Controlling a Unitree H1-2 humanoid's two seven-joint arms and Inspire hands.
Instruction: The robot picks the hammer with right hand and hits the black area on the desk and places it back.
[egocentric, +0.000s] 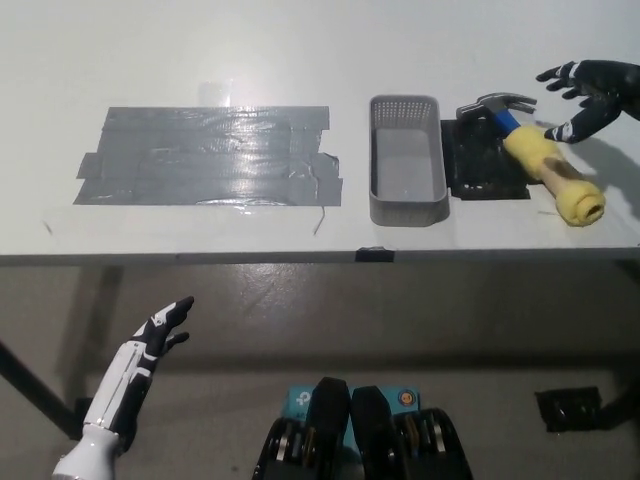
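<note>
The hammer (532, 150) lies on the white desk (300, 60) at the right. Its dark head rests at the top edge of the black area (482, 160), and its blue shaft and yellow grip slant down to the right past that patch. My black right hand (588, 90) hovers open just above and to the right of the hammer, fingers spread, not touching it. My white left hand (160, 332) hangs open below the desk's front edge at the lower left.
A grey mesh basket (406, 205) stands just left of the black area. A wide patch of grey tape (205, 155) covers the desk's left half. A small black clip (374, 254) sits on the front edge.
</note>
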